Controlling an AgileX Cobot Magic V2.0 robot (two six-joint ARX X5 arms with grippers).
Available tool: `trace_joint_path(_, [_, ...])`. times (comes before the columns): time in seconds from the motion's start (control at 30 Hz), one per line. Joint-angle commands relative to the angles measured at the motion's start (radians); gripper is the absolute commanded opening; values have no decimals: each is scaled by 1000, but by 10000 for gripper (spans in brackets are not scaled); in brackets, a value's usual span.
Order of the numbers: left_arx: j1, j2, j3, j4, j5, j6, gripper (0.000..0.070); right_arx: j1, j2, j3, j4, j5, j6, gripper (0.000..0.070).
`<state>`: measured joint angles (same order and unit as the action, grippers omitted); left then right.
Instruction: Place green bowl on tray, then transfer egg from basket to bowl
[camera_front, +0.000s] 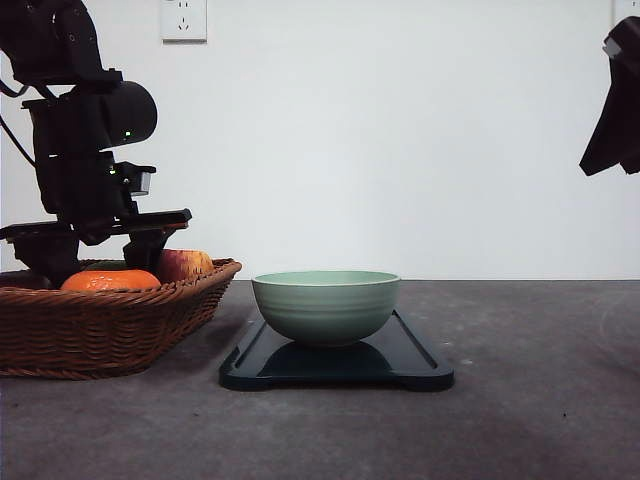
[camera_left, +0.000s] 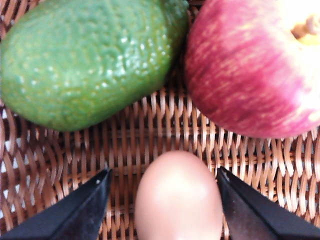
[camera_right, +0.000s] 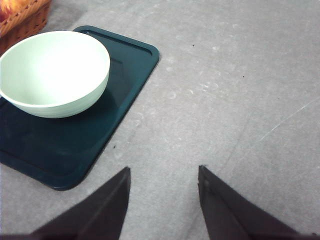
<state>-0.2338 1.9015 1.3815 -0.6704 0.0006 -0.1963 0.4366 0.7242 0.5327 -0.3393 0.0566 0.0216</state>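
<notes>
Over the basket (camera_front: 105, 325), the left arm reaches down among the fruit; its gripper (camera_left: 165, 200) is parted wide, one finger on each side of the egg (camera_left: 177, 200) — a small gap shows on only one side. At upper right, the right gripper (camera_right: 162, 200) hangs raised over bare table (camera_right: 240, 100), fingers apart and holding nothing. Green bowl (camera_front: 326, 305) sits on the tray (camera_front: 415, 360) — beside the basket.

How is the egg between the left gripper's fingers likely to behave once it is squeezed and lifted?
The egg looks smooth and glossy, so it may slip between the left gripper's narrow fingers. Its rounded oval shape suggests it could roll on the basket weave if nudged. Probably light but brittle, so a gentle squeeze seems wise.
</notes>
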Motion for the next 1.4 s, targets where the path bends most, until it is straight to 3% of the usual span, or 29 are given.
trace_joint_path(0.0, [-4, 22, 21, 2, -3, 13, 314, 5, 6, 2, 8, 4, -11, 260])
trace_joint_path(0.07, [-4, 21, 21, 2, -3, 13, 263, 5, 6, 2, 8, 4, -11, 260])
trace_joint_path(0.27, [-4, 14, 21, -3, -3, 14, 256, 5, 6, 2, 3, 4, -11, 260])
trace_joint_path(0.4, [-4, -11, 22, -2, -3, 25, 179, 5, 6, 2, 2, 4, -11, 260])
trace_joint_path(0.8, [-27, -164, 28, -62, -1, 31, 189, 5, 7, 2, 3, 4, -11, 260])
trace_joint_path(1.07, [-145, -290, 28, 82, 49, 29, 189, 5, 6, 2, 7, 4, -11, 260])
trace_joint_path(1.37, [-323, -250, 28, 272, 52, 28, 189, 5, 6, 2, 10, 3, -11, 260])
